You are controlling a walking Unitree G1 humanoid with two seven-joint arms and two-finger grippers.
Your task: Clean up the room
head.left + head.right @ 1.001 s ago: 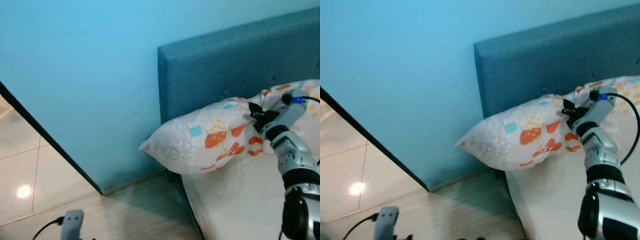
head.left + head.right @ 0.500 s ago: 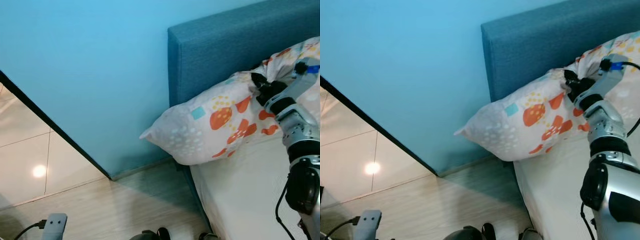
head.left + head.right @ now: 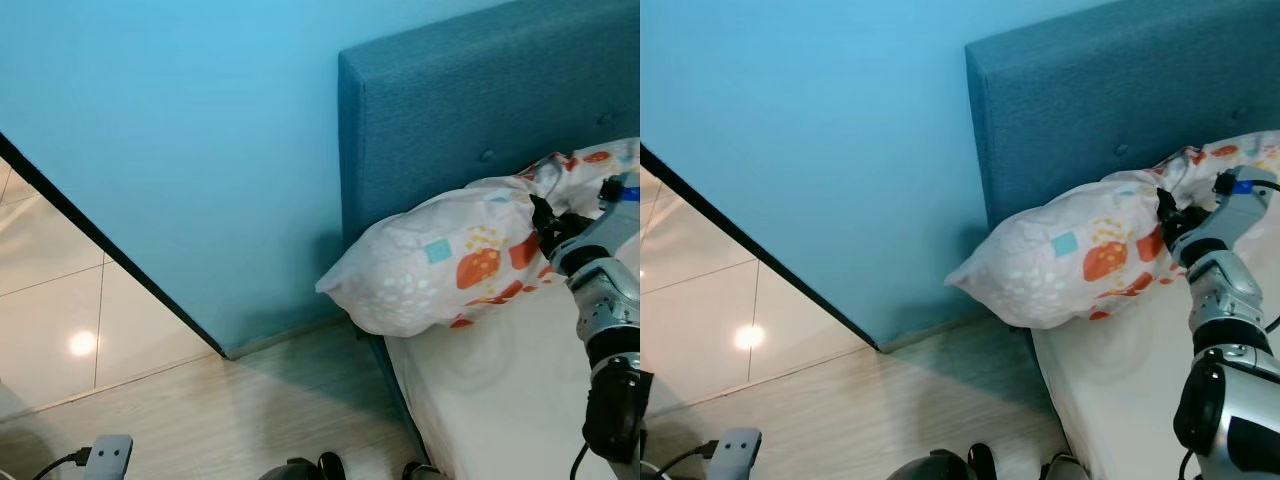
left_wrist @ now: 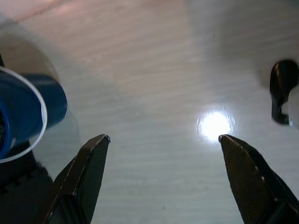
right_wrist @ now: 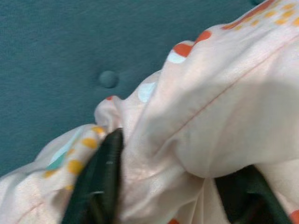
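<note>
A white pillow (image 3: 450, 270) with orange, yellow and teal shapes lies at the head of the bed, against the blue headboard (image 3: 470, 110). Its left end hangs past the mattress edge. My right gripper (image 3: 545, 222) is shut on a bunched fold of the pillow near its top; in the right wrist view the black fingers (image 5: 100, 177) pinch the gathered fabric (image 5: 187, 130). My left gripper (image 4: 163, 144) hangs low over the pale floor, open with nothing between its fingers.
The white mattress (image 3: 500, 400) fills the lower right. A light blue wall (image 3: 180, 150) with a dark skirting line meets the wood-look floor (image 3: 250, 410). Dark shoes (image 3: 310, 468) lie on the floor. A blue cylinder (image 4: 23, 112) stands near the left gripper.
The pillow, raised high against the headboard half a second ago, has come down and to the right with my right gripper still shut on it. The camera view has shifted as well.
</note>
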